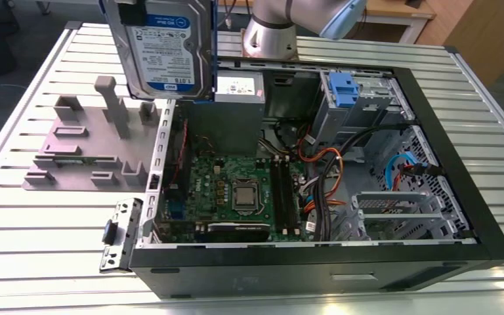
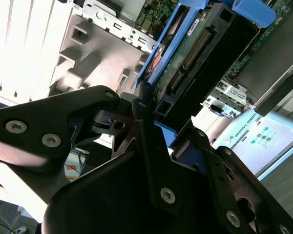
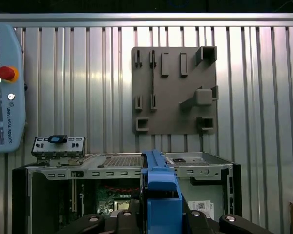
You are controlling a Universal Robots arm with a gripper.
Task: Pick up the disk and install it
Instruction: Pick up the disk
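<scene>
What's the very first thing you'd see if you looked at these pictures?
A silver disk in a blue frame hangs high in the air at the exterior view's top, clamped by the gripper. Lower down lies the open computer case, its green board and coloured cables showing.

Slatted metal table (image 1: 484, 125), wooden cabinet (image 1: 475, 33) behind.

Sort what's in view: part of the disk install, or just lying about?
Job:
- the disk, clamped upright in the claw
- open computer case

Lying about:
- grey fixture plate
- loose metal bracket beside the case
- teach pendant
- blue caddy seated in the case
</scene>
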